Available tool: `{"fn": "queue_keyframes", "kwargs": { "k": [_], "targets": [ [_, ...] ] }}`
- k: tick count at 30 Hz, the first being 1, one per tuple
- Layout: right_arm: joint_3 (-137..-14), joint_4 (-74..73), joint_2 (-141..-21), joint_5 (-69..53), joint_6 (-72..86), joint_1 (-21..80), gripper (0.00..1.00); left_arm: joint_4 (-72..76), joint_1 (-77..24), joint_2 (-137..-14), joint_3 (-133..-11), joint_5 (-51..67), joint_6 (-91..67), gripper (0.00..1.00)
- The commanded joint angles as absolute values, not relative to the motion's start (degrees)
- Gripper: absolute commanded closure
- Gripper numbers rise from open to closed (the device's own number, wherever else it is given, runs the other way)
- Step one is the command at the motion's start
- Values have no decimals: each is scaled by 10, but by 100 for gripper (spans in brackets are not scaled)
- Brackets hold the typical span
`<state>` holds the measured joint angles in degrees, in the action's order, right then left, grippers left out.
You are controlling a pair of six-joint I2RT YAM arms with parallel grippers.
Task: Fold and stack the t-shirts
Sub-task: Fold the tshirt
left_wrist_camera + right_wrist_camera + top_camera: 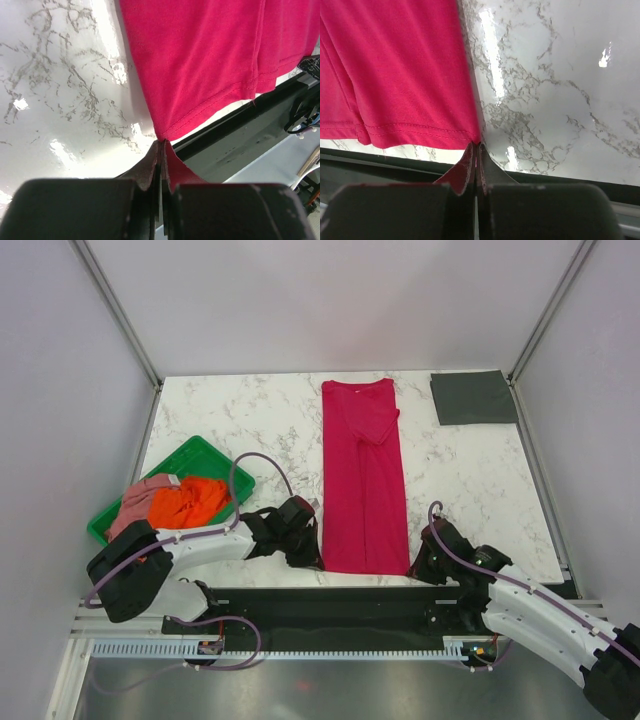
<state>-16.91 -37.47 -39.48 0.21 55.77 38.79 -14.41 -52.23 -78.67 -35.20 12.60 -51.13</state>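
The crimson-red t-shirt [364,480] lies in the middle of the table, folded into a long narrow strip running front to back. My left gripper [316,560] is shut on the strip's near left hem corner; in the left wrist view the gripper [162,143] pinches the red cloth [210,60] at the fingertips. My right gripper [416,566] is shut on the near right hem corner, the gripper [476,145] meeting the red t-shirt [400,75] at its tip. A dark grey t-shirt [473,397] lies folded at the back right. The orange t-shirt [190,500] and the dusty pink t-shirt [140,502] are bunched together.
The green plastic tray [215,455] at the left holds the orange and pink shirts. The marble table's [240,415] near edge runs just under both grippers, with a black rail [320,605] below it. Frame posts stand at the back corners.
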Motion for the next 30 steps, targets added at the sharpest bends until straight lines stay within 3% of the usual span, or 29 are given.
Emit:
{"fn": "queue_keyframes", "kwargs": {
  "k": [1,13,14,16,18,24,26,30],
  "targets": [
    [-176,-374,-389,1,555,388,100,-143,-525,-780,-361,116,-525,98],
    [-171,-374,-375,1,556,388,100,-145,-530,-784,-364,119,-525,98],
    [-171,-374,-374,2,556,388,100,-157,-530,-781,-361,126,-529,35],
    [-169,-374,-374,1,557,388,100,-156,-532,-771,-358,128,-531,32],
    [-167,-374,-370,1,557,387,100,-157,-533,-765,-354,134,-529,21],
    [-159,-374,-360,2,562,388,100,-156,-535,-758,-345,126,-531,33],
    [-157,-374,-357,1,562,388,100,-156,-535,-771,-348,120,-536,44],
    [-156,-374,-354,1,563,388,100,-156,-535,-798,-359,117,-537,44]
  ]
}}
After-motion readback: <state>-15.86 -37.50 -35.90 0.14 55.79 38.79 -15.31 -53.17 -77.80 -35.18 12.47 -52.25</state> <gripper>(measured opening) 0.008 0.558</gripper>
